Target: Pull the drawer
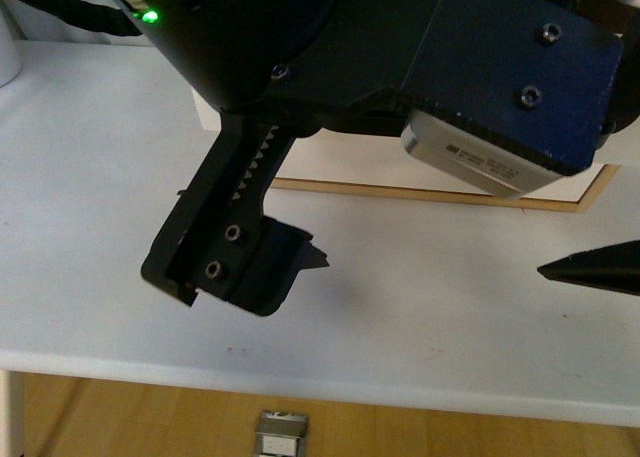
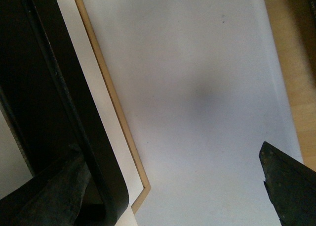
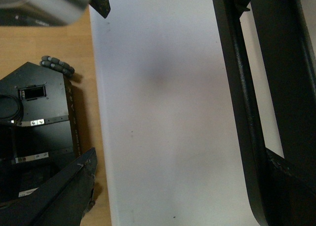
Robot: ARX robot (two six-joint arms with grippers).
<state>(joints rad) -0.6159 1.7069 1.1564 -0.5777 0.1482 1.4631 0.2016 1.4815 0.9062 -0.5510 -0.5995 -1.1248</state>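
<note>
On the white table (image 1: 100, 227), toward its far side, the drawer (image 1: 345, 159): just a strip of white panel and a thin light-wood edge on show in the front view, the rest hidden behind a big dark arm (image 1: 300, 47) filling the top of the frame. No telling how far out. Below that arm, a black finger (image 1: 235, 252) with a toothed rail, hanging over bare table in front of the wood edge; at the right border, a black pointed tip (image 1: 595, 269) (hard to say whose, either one). On the arm's housing, a green light (image 1: 150, 17), lit. Past the table's near edge, wooden floor (image 1: 150, 417) and a small grey boxy item (image 1: 280, 437).

From the left wrist: left gripper (image 2: 168, 149) spread wide, pinching nothing, one finger (image 2: 54, 196) low beside a long black bar (image 2: 74, 112), seemingly the drawer's handle, the other finger well apart over bare table near its edge. Bar just beside the white panel and its wood edge, bending at the end; touching the finger or not, impossible to tell.

From the right wrist: right gripper (image 3: 180, 157) likewise spread, one finger (image 3: 59, 196) out past the table's edge above the floor, the opposite side lost among dark bars close to the lens
</note>
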